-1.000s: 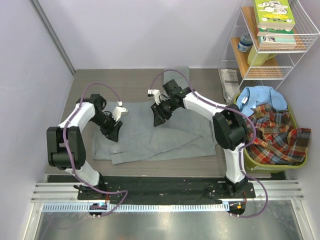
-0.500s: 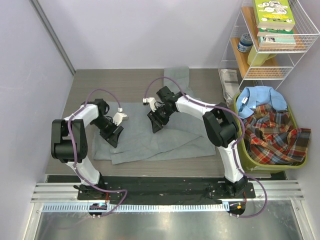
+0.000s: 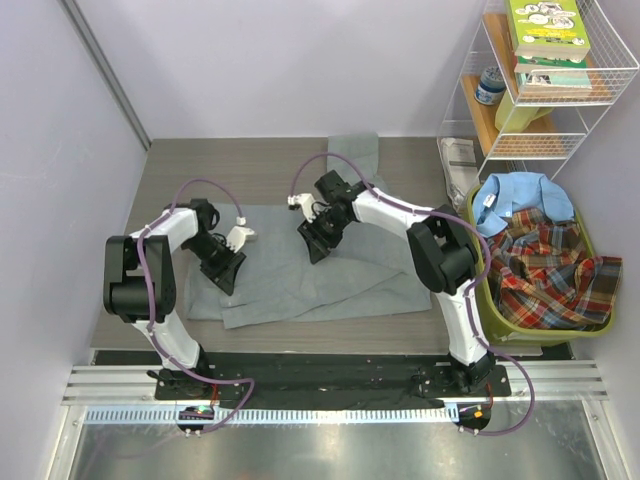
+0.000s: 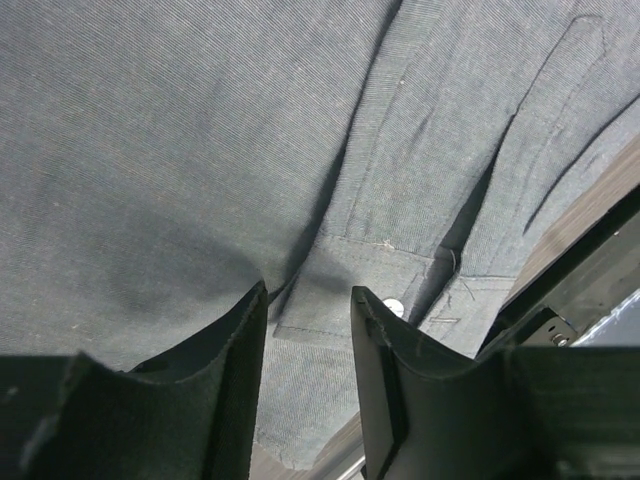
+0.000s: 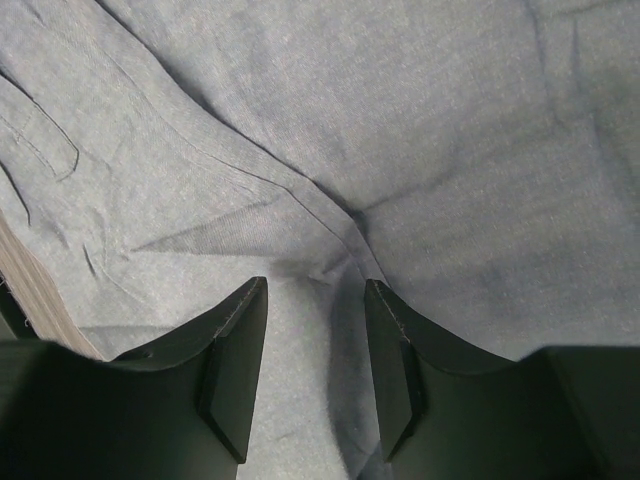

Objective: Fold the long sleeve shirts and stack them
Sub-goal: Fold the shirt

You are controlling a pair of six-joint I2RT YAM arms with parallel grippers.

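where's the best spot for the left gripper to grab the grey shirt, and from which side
Probably the buttoned cuff of the grey shirt, taken straight down from above. It lies flat as a thicker stitched layer with a free edge, and the open left gripper straddles that edge, so closing there should pinch the cuff alone.

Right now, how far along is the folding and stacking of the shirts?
Done: no stack is visible yet. In hand: the grey shirt lies spread on the table, some layers overlapping, with the left gripper and right gripper open over it. Left: finish this fold, then the light blue shirt and plaid shirt, both heaped in the green basket.
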